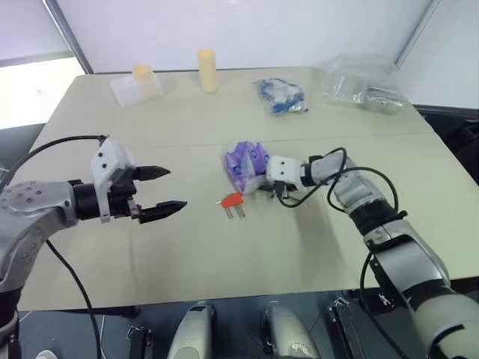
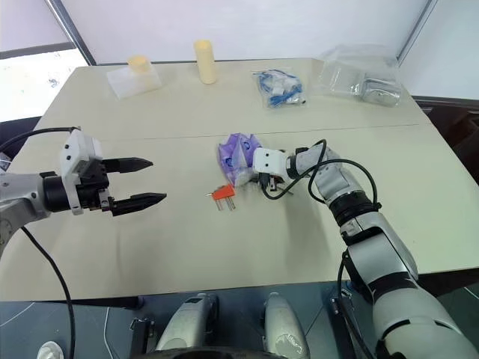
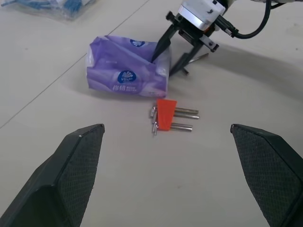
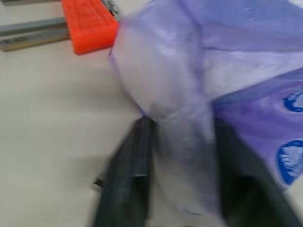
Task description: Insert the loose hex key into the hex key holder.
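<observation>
The loose hex key (image 3: 196,57) is hard to make out. In the left wrist view a thin grey rod lies flat on the tabletop (image 1: 187,254), just beside the right tool's (image 3: 163,66) outer finger, on the side away from the purple tissue packet (image 3: 124,71). From the head views that tool's body covers it, and the blurred right wrist view gives only a small metal end by one finger. I cannot tell whether the finger touches the rod.

The right tool points down at the packet's right end. Its fingers (image 3: 161,45) stand apart, one on each side of the packet's end fold, with the purple film between them.

The hex key holder (image 1: 232,200), a red-orange block with short silver keys sticking toward the near edge, lies just near of the packet and to the near left of the right tool, apart from it.

The left tool (image 1: 176,188) hovers well to the left of the holder, its fingers spread wide and holding nothing.

Along the far side of the tabletop are two cream cylinders (image 1: 207,70), a bag of blue parts (image 1: 281,96) and clear plastic bags (image 1: 359,82), their contents unclear.
</observation>
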Action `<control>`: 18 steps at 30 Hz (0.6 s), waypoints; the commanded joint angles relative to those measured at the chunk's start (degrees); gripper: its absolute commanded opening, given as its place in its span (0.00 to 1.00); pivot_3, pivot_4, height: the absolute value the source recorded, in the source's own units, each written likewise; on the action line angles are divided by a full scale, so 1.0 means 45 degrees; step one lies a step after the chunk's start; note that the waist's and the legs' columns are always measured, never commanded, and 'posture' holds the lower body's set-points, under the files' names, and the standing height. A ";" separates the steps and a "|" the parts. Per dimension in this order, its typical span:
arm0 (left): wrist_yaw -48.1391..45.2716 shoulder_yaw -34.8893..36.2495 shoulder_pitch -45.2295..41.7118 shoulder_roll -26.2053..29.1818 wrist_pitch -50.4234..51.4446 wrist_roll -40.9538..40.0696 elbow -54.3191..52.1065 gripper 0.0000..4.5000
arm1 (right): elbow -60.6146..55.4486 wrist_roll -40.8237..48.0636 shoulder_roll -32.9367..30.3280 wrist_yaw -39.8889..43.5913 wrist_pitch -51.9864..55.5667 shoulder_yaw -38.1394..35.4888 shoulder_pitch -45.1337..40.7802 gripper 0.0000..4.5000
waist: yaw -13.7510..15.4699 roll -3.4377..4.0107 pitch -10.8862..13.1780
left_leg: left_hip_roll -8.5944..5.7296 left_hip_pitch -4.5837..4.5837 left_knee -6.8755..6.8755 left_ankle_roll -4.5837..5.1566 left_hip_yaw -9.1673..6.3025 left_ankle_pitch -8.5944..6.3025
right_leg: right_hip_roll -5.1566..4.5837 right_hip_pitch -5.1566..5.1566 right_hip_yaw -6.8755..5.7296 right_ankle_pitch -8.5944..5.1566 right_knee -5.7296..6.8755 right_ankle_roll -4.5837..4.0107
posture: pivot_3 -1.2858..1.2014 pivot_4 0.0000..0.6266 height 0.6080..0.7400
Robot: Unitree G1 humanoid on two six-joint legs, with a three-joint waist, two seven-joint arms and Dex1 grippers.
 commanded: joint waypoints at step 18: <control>0.0197 -0.0244 -0.0159 -0.0411 -0.0416 0.0400 -0.0422 1.00 | -0.1220 -0.0537 -0.0951 -0.9009 0.4589 -0.4731 -0.0519 0.02 | -0.0069 0.0001 0.0001 | -0.0008 -0.0009 -0.0009 -0.0004 -0.0008 0.0002 | -0.0014 -0.0008 0.0002 -0.0001 -0.0001 -0.0002 | 0.52 0.24 1.00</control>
